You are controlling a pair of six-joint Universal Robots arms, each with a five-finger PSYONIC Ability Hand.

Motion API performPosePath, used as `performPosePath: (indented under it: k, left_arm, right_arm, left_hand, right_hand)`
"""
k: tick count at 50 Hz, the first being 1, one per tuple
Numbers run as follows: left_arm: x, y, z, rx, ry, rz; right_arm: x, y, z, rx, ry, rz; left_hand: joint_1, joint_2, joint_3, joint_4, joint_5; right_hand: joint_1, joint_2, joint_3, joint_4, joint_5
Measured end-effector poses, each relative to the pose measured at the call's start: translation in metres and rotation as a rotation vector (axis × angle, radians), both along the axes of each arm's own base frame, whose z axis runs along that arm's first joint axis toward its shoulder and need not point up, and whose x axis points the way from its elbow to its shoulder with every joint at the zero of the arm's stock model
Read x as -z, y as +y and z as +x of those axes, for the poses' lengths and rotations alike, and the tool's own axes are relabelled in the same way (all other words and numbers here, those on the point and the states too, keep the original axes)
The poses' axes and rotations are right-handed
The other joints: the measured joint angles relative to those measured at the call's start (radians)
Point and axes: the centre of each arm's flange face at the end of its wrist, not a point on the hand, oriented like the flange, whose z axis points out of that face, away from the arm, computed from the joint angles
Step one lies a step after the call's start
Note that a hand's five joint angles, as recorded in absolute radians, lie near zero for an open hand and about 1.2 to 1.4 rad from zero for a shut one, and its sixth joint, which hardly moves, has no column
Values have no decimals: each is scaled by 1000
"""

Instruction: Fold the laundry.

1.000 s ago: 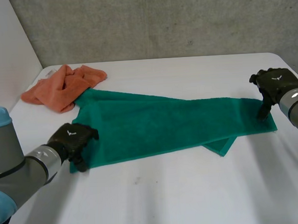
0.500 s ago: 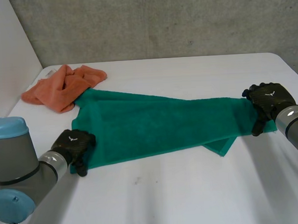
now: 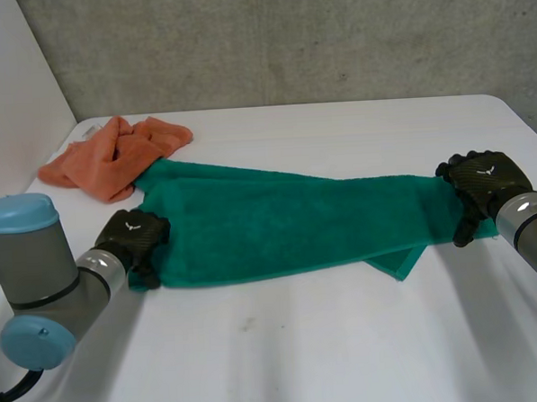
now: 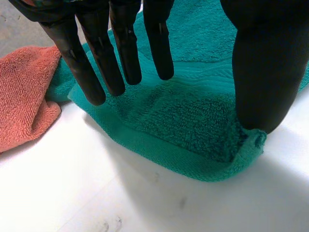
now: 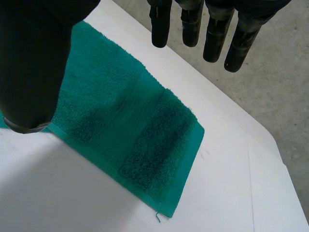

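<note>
A green towel (image 3: 288, 222) is lying stretched across a white table (image 3: 330, 351), reaching from one hand to the other. The left hand (image 3: 133, 237) is sitting over one end's corner, fingers (image 4: 125, 48) straight and spread wide. The right hand (image 3: 483, 179) is wide open over the other end. An orange cloth (image 3: 113, 155) is lying beside the left hand's fingers.

"What lies under the right hand (image 5: 43, 29)?"
"The end of a green towel (image 5: 140, 140), flat on the white surface (image 5: 58, 193), with a loose thread at its corner."
"And the fingers (image 5: 212, 38)?"
"Straight and spread, above the towel. The thumb (image 5: 29, 96) has its tip at the towel's long edge"
</note>
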Motion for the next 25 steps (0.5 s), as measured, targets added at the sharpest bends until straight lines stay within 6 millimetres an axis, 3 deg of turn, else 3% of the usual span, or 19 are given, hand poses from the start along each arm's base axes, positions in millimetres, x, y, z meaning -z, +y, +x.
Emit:
performPosePath:
  k: [3, 6, 9, 11, 25]
  left_arm:
    - [0, -2, -1, 0, 0, -2]
    - [0, -4, -1, 1, 2, -7]
    - [0, -5, -1, 2, 3, -10]
    - [-1, -6, -2, 2, 3, -12]
    - [-6, 1, -10, 11, -3, -26]
  right_arm:
    - [0, 0, 0, -2, 0, 0]
    - [1, 1, 1, -5, -1, 1]
    - [1, 1, 1, -6, -1, 1]
    - [1, 1, 1, -6, -1, 0]
    - [-3, 3, 0, -6, -1, -3]
  left_hand:
    - [44, 39, 40, 39, 37]
    - [280, 268, 258, 254, 256]
    - [308, 297, 296, 284, 286]
    - [498, 529, 526, 523, 527]
    - [526, 609, 606, 609, 589]
  right_hand:
    - [0, 0, 0, 0, 0]
    - [0, 0, 0, 0, 0]
    - [0, 0, 0, 0, 0]
    - [0, 0, 0, 0, 0]
    - [0, 0, 0, 0, 0]
